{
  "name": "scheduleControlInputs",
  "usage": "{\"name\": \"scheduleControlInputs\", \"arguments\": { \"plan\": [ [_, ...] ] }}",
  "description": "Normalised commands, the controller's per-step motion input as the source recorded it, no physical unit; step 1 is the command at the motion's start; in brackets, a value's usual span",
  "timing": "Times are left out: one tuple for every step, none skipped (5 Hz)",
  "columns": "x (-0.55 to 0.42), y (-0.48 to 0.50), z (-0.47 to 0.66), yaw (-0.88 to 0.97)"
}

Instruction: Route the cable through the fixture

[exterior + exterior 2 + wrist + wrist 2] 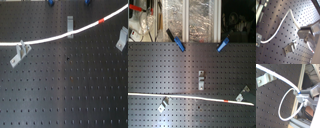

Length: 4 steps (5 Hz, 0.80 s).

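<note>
The table [65,95] is a black board full of small holes, and it fills most of both exterior views; across it lies the cable [50,38], a long thin white cord, which in the first exterior view runs from that first exterior view's left edge in a soft curve up to the upper right corner; it carries a short red band [102,21] near the first exterior view's right end. In the first exterior view the cable passes at the middle bracket [70,24] and close above the left bracket [20,53]; whether it sits inside them I cannot tell; the right bracket [121,40] stands apart from it. In the second exterior view two blue clamps [180,45] sit at the far edge of the table, well apart from the cable [178,96].

In the second wrist view the cable [283,109] makes a loop and its end goes into the jaws; the gripper [302,97] pinches the cable there; in the first wrist view the same cable [281,25] curves over the holes, near a small bracket [290,47].
</note>
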Motion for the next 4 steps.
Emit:
{"name": "scheduleControlInputs", "arguments": {
  "plan": [
    [-0.001, -0.001, 0.04, 0.00],
    [-0.292, -0.235, 0.45, 0.00],
    [-0.332, -0.340, 0.32, 0.03],
    [-0.399, -0.327, 0.16, 0.22]
  ]
}}
